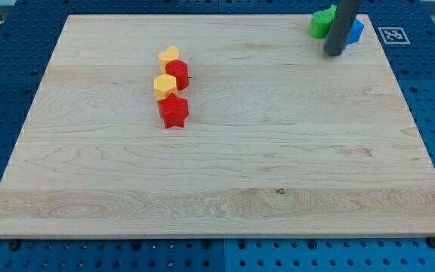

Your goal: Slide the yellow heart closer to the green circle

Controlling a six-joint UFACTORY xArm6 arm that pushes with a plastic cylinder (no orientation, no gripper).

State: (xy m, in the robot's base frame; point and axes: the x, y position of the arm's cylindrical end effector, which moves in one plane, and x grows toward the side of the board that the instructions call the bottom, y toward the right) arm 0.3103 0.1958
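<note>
**Rod waits at far corner, heart sits left of centre**

My tip (334, 53) rests on the wooden desk (278, 166) at the view's top right, just beside a green block (322, 23) and a blue block (356, 30). Well apart, left of centre, two yellow blocks (169, 57) (165, 85) and two red blocks (178, 73) (174, 111) cluster, touching. I carry no jaws, so nothing is grasped.

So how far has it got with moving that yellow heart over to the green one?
Nothing looks done: the yellow heart-shaped block sits left of centre beside a red block, far from the green block at the view's top right. My tip stands beside the green block. The whole push remains.
</note>
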